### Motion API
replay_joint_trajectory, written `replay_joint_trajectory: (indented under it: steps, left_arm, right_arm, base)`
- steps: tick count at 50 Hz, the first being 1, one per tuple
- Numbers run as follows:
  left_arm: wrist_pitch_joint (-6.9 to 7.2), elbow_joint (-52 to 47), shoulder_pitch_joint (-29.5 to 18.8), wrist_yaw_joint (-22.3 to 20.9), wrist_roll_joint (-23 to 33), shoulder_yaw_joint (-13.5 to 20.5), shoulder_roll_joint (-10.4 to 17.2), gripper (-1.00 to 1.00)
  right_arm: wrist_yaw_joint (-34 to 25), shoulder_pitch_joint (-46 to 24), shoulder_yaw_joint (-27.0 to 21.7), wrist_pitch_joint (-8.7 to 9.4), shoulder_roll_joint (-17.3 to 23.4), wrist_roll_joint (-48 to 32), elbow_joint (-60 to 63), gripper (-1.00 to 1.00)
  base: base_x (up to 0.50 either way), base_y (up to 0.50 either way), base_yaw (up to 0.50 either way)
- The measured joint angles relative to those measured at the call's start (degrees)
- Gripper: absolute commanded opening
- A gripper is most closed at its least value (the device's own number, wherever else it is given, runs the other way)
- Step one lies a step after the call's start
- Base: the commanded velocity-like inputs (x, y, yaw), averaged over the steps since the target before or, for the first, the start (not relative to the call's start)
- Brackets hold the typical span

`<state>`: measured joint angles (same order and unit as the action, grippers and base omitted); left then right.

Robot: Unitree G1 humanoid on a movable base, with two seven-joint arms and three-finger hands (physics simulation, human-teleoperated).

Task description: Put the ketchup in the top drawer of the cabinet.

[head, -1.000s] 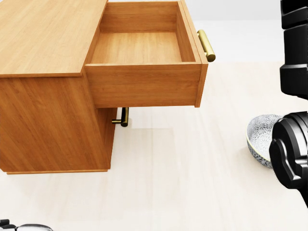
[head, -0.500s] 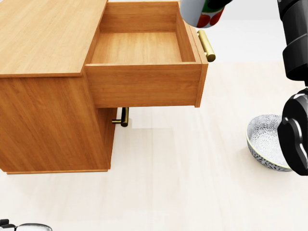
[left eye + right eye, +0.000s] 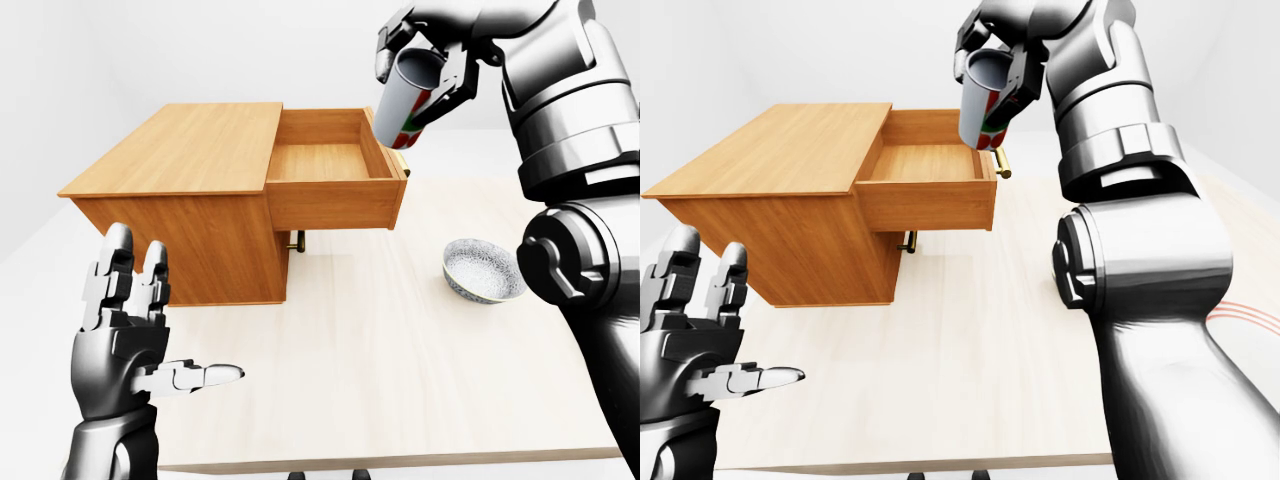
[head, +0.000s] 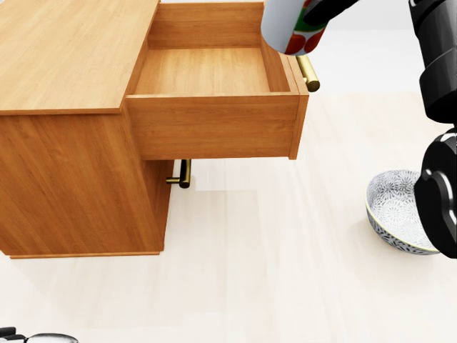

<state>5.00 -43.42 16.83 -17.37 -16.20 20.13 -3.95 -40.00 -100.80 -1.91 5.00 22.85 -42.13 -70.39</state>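
I have the ketchup bottle [image 3: 408, 100] clamped in my right hand [image 3: 425, 55], fingers wrapped round it, tilted and held in the air over the right edge of the open top drawer [image 3: 330, 165] of the wooden cabinet [image 3: 185, 190], near its brass handle [image 4: 308, 71]. My left hand [image 3: 130, 325] hangs low at the left of the left-eye view, fingers spread, holding nothing. A patterned bowl [image 3: 483, 270] sits on the table [image 3: 400, 380], well right of the cabinet.

You get bright, even, diffuse light from above; shadows stay soft, darkest under the open drawer [image 4: 214, 125] and beside the cabinet [image 3: 190, 215]; the right arm [image 3: 1140, 280] shows pale sheen; every view is sharp, with no blur or glare.
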Motion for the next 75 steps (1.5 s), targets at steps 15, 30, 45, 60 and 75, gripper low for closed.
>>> replay_joint_trajectory:
  steps: [15, 30, 45, 60, 75]
  left_arm:
    - [0.00, 0.45, 0.16, -0.13, 0.02, -0.05, -0.06, 1.00]
    - [0.00, 0.71, 0.77, -0.69, -0.04, 0.24, -0.32, 1.00]
    - [0.00, 1.18, 0.60, -0.80, -0.01, 0.42, -0.34, 1.00]
    - [0.00, 1.72, 0.54, -0.91, -0.24, 0.92, -0.29, 1.00]
    - [0.00, 1.91, 0.69, -1.06, -0.29, 0.96, -0.44, 1.00]
  right_arm:
    - [0.00, -0.06, 0.03, 0.00, -0.81, 1.13, -1.85, -1.00]
    - [0.78, 0.63, 1.45, 0.00, -2.02, -3.00, -2.98, -1.00]
    - [3.82, -0.19, 1.62, 0.00, -3.00, -7.22, -3.54, -1.00]
    - [5.46, -0.84, 1.06, 0.00, -4.10, -7.72, -3.70, -1.00]
    - [8.34, 0.13, 0.09, 0.00, -6.21, -4.80, -4.31, -1.00]
  base:
    - [0.00, 0.00, 0.00]
    - [0.00, 0.00, 0.00]
    - [0.00, 0.00, 0.00]
    - [0.00, 0.00, 0.00]
    - [0.00, 0.00, 0.00]
